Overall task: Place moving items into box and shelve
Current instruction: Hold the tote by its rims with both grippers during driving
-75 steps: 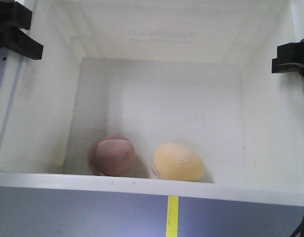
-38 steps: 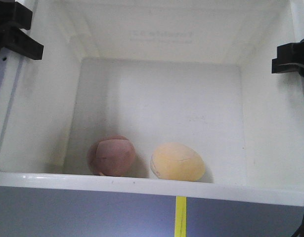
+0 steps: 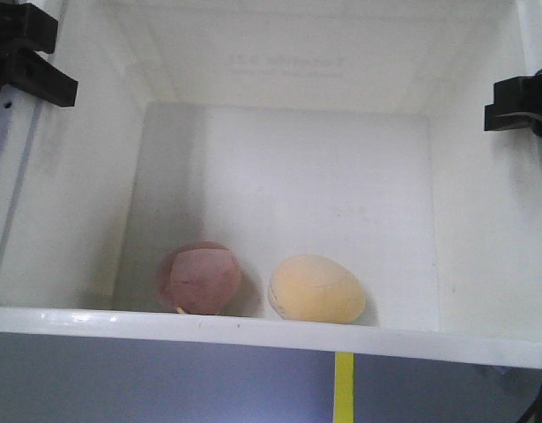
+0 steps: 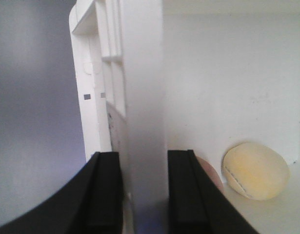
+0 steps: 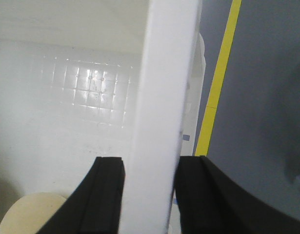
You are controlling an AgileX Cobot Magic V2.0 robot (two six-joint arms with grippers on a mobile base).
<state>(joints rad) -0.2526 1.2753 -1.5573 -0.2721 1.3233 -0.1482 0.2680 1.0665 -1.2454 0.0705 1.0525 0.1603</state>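
The white box (image 3: 253, 324) fills the front view, seen from above. Inside, by its near wall, lie the two moving items: a pinkish-brown egg toy (image 3: 200, 279), slightly blurred, and a pale yellow egg toy (image 3: 316, 288) to its right. My left gripper (image 3: 28, 62) is shut on the box's left wall (image 4: 144, 97), one black finger (image 4: 107, 190) on each side. My right gripper (image 3: 517, 104) clamps the right wall (image 5: 162, 97) the same way. The yellow toy (image 4: 256, 170) and a sliver of the pink toy (image 4: 211, 170) show past the left fingers.
Grey floor lies below the box, with a yellow tape line (image 3: 344, 388) running under its near rim. The same line (image 5: 218, 83) passes outside the right wall. The box's ribbed outer rim (image 4: 91, 73) shows on the left.
The yellow floor line has slid to the right under the box. The pink toy has shifted slightly and blurs. Both grippers keep their hold on the walls.
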